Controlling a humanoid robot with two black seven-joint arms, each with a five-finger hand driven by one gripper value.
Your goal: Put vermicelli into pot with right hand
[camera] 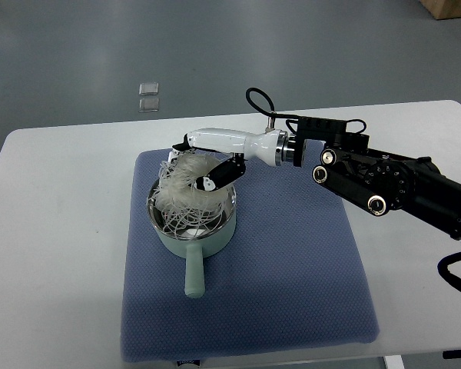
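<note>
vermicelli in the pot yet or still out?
Partly in. The vermicelli bundle fills the pot and mounds above its rim, with the right hand over it. Whether the hand grips it: cannot tell.

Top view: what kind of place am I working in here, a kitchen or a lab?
Probably a lab test bench, not a kitchen: a plain white table on bare grey floor, and a blue mat under the pot instead of a stove.

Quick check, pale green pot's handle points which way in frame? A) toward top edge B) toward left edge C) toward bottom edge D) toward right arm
C: the pale green pot has its handle running straight down toward the bottom edge, over the blue mat.
</note>
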